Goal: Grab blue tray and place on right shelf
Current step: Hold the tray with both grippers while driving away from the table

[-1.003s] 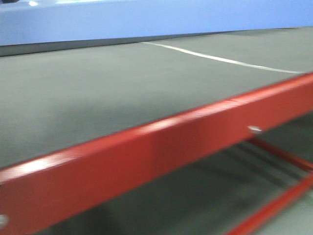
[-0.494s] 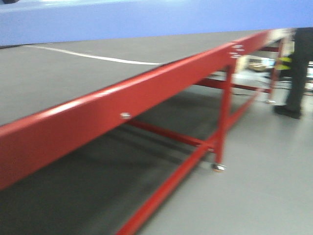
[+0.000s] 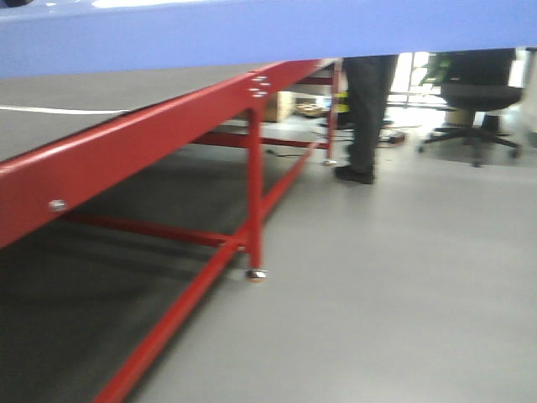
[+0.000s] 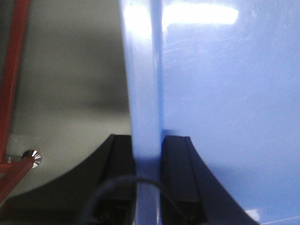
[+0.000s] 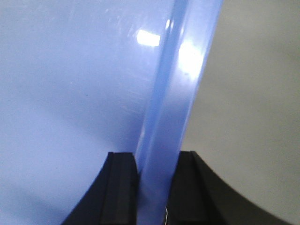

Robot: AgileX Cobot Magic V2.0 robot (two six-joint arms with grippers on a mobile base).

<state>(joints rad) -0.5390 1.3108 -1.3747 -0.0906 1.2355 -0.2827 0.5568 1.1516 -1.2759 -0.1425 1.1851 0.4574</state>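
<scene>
Obs., front view: the scene has swung since a second ago. Then the frame was filled by the red-framed, black-topped long surface (image 3: 126,151). Now that surface has slid off toward 9 o'clock, its far end and a red leg show, and pale grey floor (image 3: 403,294) fills 3 to 6 o'clock. Judgement: the base is turning away from the surface with the load aboard, so the pick-up is done and the carry is under way. The right shelf is not in any view; nothing here shows how much turn is left.

The large shallow tray of glossy periwinkle-blue plastic (image 3: 252,34) spans the top edge from 10 to 2 o'clock, clear of the surface and held up in front of the robot.

Background: a person's dark-trousered legs (image 3: 365,109) at 1 o'clock and a black office chair (image 3: 474,96) at 2 o'clock, both well apart from the robot. Judgement: watch the tray's sweep in that direction.

Left claw (image 4: 147,154): black pads closed on the tray's flared rim, one on each side. Right claw (image 5: 157,164): the same, clamped on the opposite rim.

Contents: each wrist view shows bare blue plastic beside the rim, with glare only. Nothing is seen lying in the tray, but the middle is not shown.
</scene>
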